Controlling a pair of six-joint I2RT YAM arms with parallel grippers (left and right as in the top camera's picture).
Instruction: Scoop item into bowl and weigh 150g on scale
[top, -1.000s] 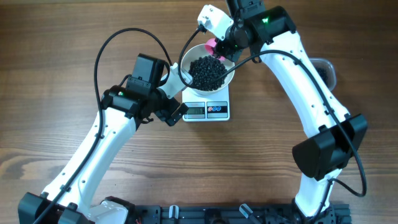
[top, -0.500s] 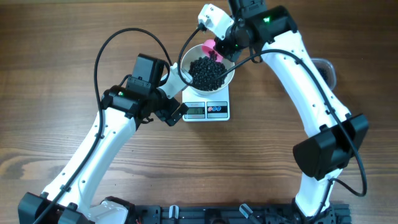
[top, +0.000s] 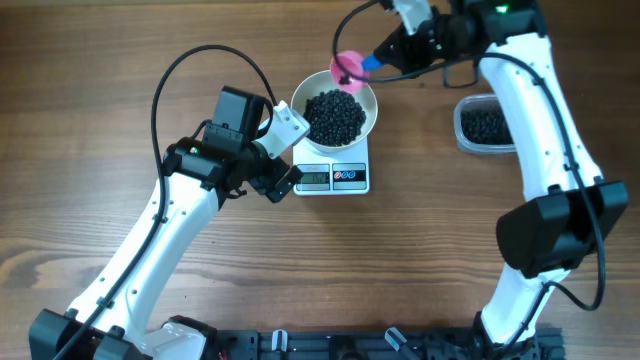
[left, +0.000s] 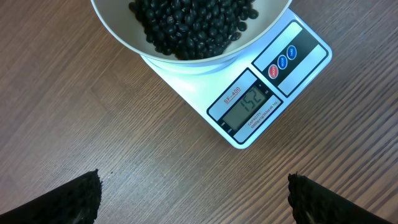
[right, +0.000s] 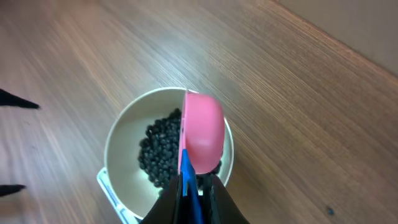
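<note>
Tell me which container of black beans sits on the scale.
The round white bowl; it sits on the scale, while the clear tub stands on the table.

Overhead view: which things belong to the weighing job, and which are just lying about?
In the job: bowl, black beans, scale, pink scoop held by the right gripper, clear tub of beans.
Idle: left gripper, open near the scale; arm cable.

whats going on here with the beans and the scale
The right gripper holds a pink scoop over the far rim of a white bowl of black beans. The bowl sits on a scale whose display reads 152. The left gripper hangs open beside the scale, holding nothing. A tub of more beans stands to the right.
</note>
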